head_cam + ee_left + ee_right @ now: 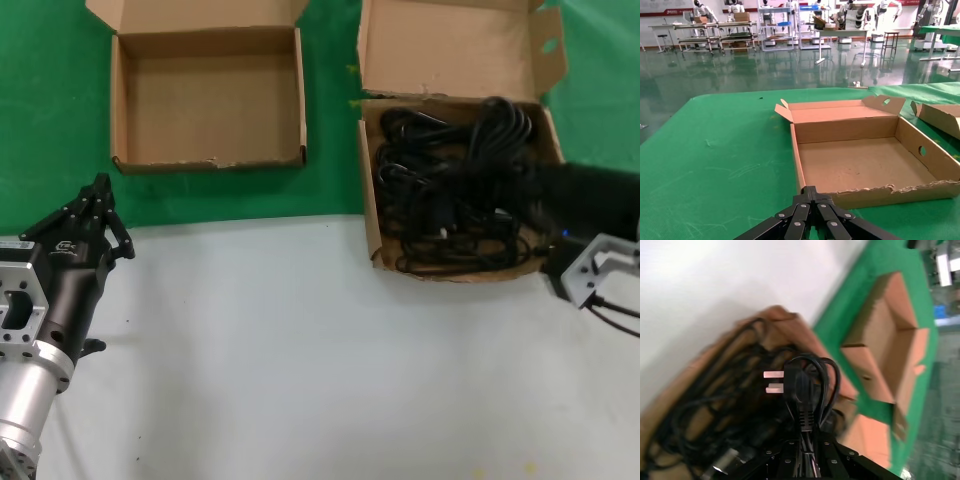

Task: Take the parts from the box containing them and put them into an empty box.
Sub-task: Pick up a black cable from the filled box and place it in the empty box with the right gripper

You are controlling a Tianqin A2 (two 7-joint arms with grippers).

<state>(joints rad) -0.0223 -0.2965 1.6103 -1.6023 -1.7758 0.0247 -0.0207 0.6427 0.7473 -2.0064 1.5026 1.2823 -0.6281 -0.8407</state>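
The black power cords (pixel 450 200) lie tangled in the larger tall-lidded box (pixel 368 215) at the back right. My right gripper (pixel 520 185) reaches into that box from the right and is shut on one cord bundle (pixel 497 120), raised above the others. In the right wrist view the held cord (pixel 805 390) stands up from the gripper (pixel 807 440), its plug prongs showing. The empty low-walled box (pixel 210 105) stands at the back left, also seen in the left wrist view (pixel 865 160). My left gripper (pixel 100 190) is shut and empty in front of it, apart from it (pixel 811 191).
The empty box sits on a green mat (pixel 50 100), the full one only partly; the near half of the table is white (pixel 300 350). The full box's lid flap (pixel 450 45) stands up behind it. A looped robot cable (pixel 612 308) hangs by my right wrist. A green gap separates the boxes.
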